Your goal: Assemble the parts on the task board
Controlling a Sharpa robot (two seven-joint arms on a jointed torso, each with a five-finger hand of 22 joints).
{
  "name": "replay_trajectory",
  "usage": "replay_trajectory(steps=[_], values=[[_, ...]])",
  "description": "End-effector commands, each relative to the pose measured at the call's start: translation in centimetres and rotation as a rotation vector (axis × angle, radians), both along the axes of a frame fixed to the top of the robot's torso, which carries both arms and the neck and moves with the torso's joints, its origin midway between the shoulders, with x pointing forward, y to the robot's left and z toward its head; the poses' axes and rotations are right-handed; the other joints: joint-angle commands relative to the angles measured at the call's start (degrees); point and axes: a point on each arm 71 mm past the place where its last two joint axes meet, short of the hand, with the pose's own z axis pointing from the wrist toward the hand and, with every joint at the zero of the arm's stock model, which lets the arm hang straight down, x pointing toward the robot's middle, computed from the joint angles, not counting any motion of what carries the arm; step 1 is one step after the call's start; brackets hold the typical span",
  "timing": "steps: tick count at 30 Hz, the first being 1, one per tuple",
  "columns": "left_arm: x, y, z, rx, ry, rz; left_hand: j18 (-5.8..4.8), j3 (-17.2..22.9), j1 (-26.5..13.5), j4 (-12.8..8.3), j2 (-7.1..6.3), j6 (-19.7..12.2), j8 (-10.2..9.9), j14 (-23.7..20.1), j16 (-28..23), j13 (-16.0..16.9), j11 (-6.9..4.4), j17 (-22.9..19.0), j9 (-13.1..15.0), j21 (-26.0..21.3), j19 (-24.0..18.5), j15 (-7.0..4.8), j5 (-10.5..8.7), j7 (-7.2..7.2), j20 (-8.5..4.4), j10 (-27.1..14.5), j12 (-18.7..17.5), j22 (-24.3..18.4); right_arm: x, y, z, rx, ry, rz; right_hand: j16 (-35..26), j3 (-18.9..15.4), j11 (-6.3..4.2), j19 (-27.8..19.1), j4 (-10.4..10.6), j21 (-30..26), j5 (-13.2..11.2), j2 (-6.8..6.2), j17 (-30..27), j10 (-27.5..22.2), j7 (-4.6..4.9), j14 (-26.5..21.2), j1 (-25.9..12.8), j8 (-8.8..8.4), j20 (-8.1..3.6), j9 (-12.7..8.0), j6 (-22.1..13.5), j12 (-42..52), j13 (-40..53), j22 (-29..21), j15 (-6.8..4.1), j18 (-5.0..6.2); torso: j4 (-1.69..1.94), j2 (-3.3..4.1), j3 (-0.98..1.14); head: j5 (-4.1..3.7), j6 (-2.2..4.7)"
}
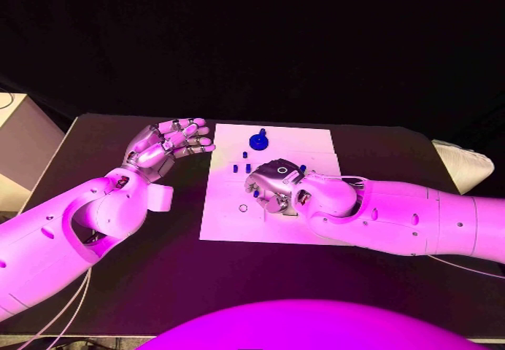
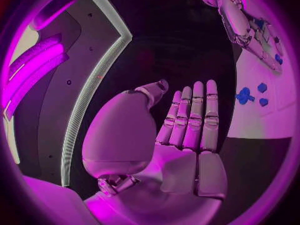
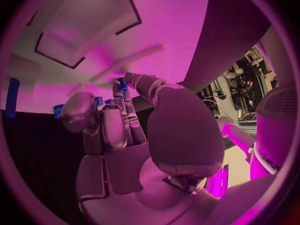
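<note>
White task board [image 1: 316, 138], right hand [image 1: 276, 186] over it, left hand [image 1: 168, 146] beside

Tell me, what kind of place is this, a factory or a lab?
Probably a robotics lab or demo stand, not a factory. A single black table holds one white task board with small blue parts, dark drapes hang behind, and racks of equipment stand nearby.

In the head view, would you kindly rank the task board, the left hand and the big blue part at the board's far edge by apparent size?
1. Task board
2. Left hand, raised nearer the camera, so its size is flattered
3. Big blue part
</note>
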Motion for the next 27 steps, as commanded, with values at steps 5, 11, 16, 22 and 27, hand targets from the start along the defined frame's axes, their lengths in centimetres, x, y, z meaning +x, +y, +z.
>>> replay_trajectory(steps=[5, 11, 16, 22, 27], values=[[-0.1, -0.2, 0.1, -0.009, -0.005, -0.018, 0.72, -0.3, 0.4, 0.0, 0.40, -0.3, 0.2, 0.3, -0.3, 0.0, 0.25, 0.0, -0.1, -0.4, 0.5, -0.01, -0.20, 0.94, -0.03, 0.0, 0.0, 0.0, 0.1, -0.2, 0.0, 0.004, -0.005, -0.007, -0.5, -0.7, 0.08, -0.7, -0.1, -1.1, -0.2, -0.22, -0.7, -1.0, 0.10, 1.1, 0.6, -0.50, 0.19, -0.1, -0.6, -0.2, -0.2, -1.0, 0.47, 0.02, 0.02, 0.01, -0.01, -0.06, 0.00], [-0.1, -0.2, 0.0, -0.009, -0.004, -0.021, 0.72, -0.3, 0.4, 0.0, 0.40, -0.3, 0.2, 0.3, -0.3, 0.0, 0.25, 0.0, -0.1, -0.4, 0.5, -0.01, -0.20, 0.94, -0.03, 0.0, 0.0, 0.0, 0.2, -0.4, 0.2, 0.021, -0.031, -0.021, -0.9, -1.3, 0.26, -0.9, 0.1, -2.0, 0.3, 0.02, -1.4, -2.1, 0.36, 0.8, 1.1, -0.62, 0.30, -0.1, -0.5, -0.2, -0.4, -1.9, 0.59, 0.20, 0.03, 0.03, 0.00, -0.20, 0.00], [0.0, -0.2, 0.0, -0.009, -0.003, -0.022, 0.71, -0.4, 0.4, 0.1, 0.42, -0.3, 0.2, 0.3, -0.4, 0.0, 0.27, 0.1, -0.1, -0.5, 0.5, 0.01, -0.21, 0.96, -0.02, -0.1, 0.0, -0.1, 0.2, -0.5, 0.3, 0.034, -0.046, -0.028, -1.1, -1.7, 0.35, -1.1, 0.1, -2.6, 0.6, 0.11, -1.8, -2.8, 0.47, 0.7, 1.4, -0.70, 0.36, -0.1, -0.4, -0.2, -0.4, -2.5, 0.66, 0.30, 0.05, 0.00, -0.05, -0.30, 0.04], [0.0, -0.2, 0.0, -0.009, -0.002, -0.023, 0.71, -0.4, 0.4, 0.1, 0.42, -0.3, 0.2, 0.3, -0.4, 0.0, 0.27, 0.1, -0.1, -0.5, 0.5, 0.01, -0.21, 0.96, -0.02, -0.1, 0.0, -0.1, 0.2, -0.7, 0.4, 0.039, -0.052, -0.035, -1.2, -1.8, 0.36, -1.1, 0.2, -2.7, 0.7, 0.14, -1.8, -2.8, 0.50, 0.7, 1.4, -0.72, 0.37, -0.1, -0.4, -0.2, -0.4, -2.6, 0.67, 0.32, 0.03, -0.02, -0.02, -0.31, 0.16], [0.0, -0.2, 0.0, -0.009, -0.001, -0.024, 0.71, -0.4, 0.4, 0.1, 0.42, -0.3, 0.2, 0.3, -0.4, 0.0, 0.27, 0.1, -0.1, -0.5, 0.5, 0.01, -0.21, 0.96, -0.02, -0.1, 0.0, -0.1, 0.1, -1.5, 0.6, 0.045, -0.049, -0.052, -1.3, -1.9, 0.35, -1.0, 0.2, -2.7, 0.8, 0.15, -2.1, -2.8, 0.65, 0.6, 1.4, -0.81, 0.38, -0.1, -0.5, -0.1, -0.4, -2.6, 0.67, 0.32, -0.06, -0.05, -0.07, -0.53, 0.48]])
